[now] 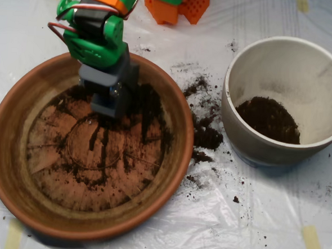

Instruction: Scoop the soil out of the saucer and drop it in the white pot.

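Observation:
The terracotta saucer fills the left half of the overhead view. Thin streaks and small patches of dark soil lie across its floor, thickest near the far side. My grey scoop hangs on the green and orange arm, low over the far part of the saucer, its tip down at the soil. The white pot stands to the right, apart from the saucer, with a dark mound of soil on its bottom.
Spilled soil is scattered on the plastic sheet between saucer and pot. An orange block stands at the top edge, behind the saucer. Tape strips mark the sheet at the corners.

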Controlling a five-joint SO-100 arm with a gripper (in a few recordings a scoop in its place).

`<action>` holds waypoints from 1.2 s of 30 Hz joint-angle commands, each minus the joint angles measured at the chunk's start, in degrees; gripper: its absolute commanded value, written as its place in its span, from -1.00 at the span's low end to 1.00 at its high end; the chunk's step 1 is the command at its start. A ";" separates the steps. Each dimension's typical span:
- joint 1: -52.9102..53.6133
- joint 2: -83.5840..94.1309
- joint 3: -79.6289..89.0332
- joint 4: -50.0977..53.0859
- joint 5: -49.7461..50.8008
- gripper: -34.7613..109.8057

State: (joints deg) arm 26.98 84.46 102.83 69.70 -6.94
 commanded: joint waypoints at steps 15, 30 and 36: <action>-21.09 35.33 -6.42 7.82 3.08 -0.53; -42.63 30.67 -25.40 15.38 -2.90 -0.53; -49.31 20.21 -34.72 17.31 -5.45 -0.53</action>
State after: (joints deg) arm -18.98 106.79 75.76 85.87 -10.90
